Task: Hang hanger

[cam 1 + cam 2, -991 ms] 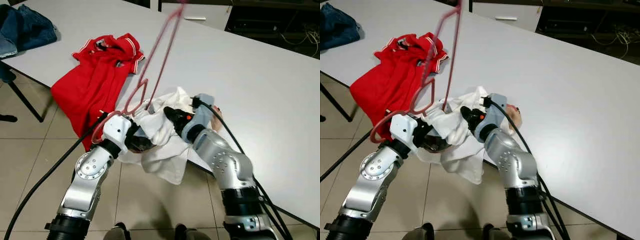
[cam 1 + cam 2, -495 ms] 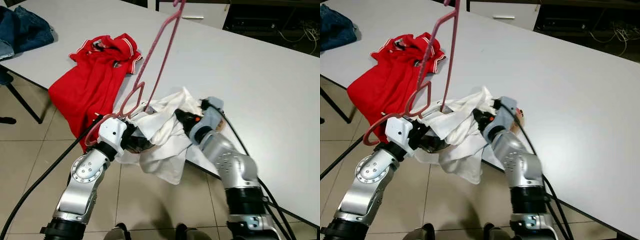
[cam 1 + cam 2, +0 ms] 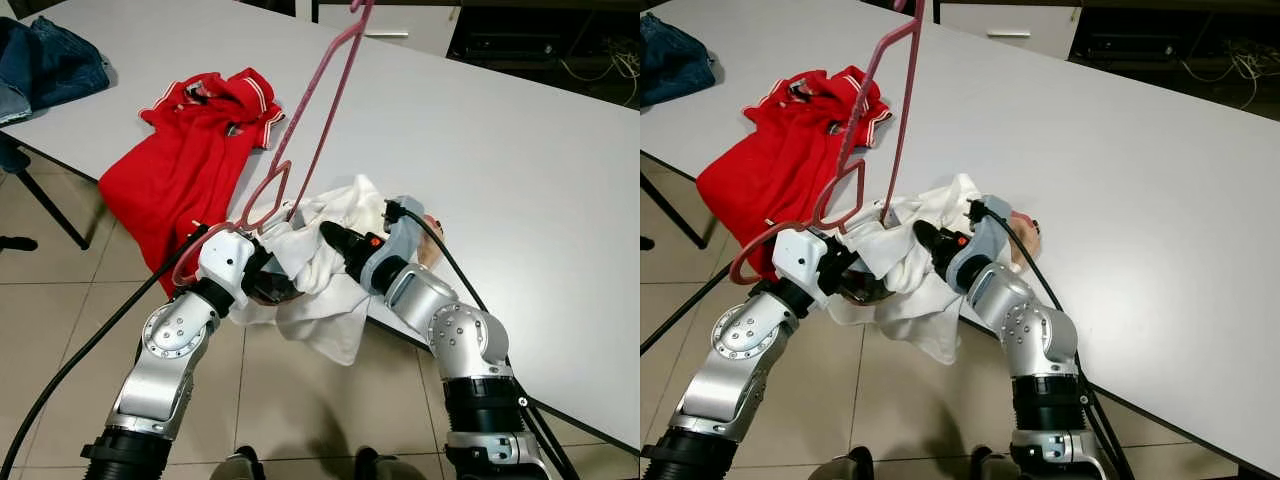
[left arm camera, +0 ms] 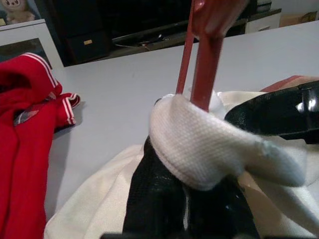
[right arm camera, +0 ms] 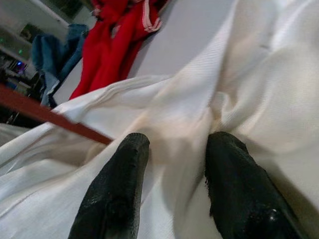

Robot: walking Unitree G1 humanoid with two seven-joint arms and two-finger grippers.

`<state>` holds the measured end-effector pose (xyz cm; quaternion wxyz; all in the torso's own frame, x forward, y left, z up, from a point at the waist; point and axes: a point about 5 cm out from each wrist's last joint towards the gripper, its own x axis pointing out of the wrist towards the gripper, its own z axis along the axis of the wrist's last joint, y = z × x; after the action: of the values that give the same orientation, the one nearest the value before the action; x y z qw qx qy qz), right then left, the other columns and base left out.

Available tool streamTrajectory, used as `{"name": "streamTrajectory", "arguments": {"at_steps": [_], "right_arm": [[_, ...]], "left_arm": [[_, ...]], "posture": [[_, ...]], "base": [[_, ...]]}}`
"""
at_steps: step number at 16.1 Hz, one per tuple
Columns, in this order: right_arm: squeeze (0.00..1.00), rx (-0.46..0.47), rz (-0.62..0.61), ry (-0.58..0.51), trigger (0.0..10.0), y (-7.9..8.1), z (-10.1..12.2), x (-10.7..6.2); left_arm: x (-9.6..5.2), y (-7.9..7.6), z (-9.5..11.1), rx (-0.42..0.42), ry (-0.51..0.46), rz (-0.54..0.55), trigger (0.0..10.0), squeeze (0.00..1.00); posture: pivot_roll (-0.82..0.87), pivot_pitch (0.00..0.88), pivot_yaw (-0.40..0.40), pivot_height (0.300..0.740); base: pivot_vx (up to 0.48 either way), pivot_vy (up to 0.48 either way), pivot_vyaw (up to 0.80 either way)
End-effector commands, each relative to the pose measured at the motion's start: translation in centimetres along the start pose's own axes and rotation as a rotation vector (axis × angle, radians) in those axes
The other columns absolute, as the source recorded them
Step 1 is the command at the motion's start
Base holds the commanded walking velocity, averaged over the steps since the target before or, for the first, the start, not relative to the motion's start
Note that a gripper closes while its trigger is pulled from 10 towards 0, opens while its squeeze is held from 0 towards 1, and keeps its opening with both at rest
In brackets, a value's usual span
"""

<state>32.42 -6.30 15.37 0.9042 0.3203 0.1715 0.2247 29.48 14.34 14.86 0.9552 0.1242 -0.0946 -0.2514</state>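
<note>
My right claw has pulled back toward the hanger, pinching the white shirt; my left claw clenches hanger and shirt collar.

White shirt ribbed cloth; hanger perhaps glossy plastic; table matt.

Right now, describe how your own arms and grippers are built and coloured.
Both arms are silver metal with round joint housings and black collars near the base. The left gripper sits on a white wrist block, the right gripper on a pale grey-blue one with an orange mark. Fingers are long, black and rubbery. Thick black cables trail from each wrist.
</note>
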Motion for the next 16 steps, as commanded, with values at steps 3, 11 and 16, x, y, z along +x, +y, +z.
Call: {"name": "streamTrajectory", "arguments": {"at_steps": [3,11,16], "right_arm": [[0.07,0.112,-0.097,-0.061,10.0,-1.77,0.35,-0.22],[0.07,0.112,-0.097,-0.061,10.0,-1.77,0.35,-0.22],[0.07,0.112,-0.097,-0.061,10.0,-1.77,0.35,-0.22]], "left_arm": [[-1.51,-0.21,-3.35,-0.042,0.164,-0.006,10.0,0.0],[-1.51,-0.21,-3.35,-0.042,0.164,-0.006,10.0,0.0],[-1.51,-0.21,-3.35,-0.042,0.164,-0.006,10.0,0.0]], "posture": [[0.07,0.182,0.02,0.74],[0.07,0.182,0.02,0.74],[0.07,0.182,0.02,0.74]], "base": [[0.0,0.0,0.0],[0.0,0.0,0.0],[0.0,0.0,0.0]]}}
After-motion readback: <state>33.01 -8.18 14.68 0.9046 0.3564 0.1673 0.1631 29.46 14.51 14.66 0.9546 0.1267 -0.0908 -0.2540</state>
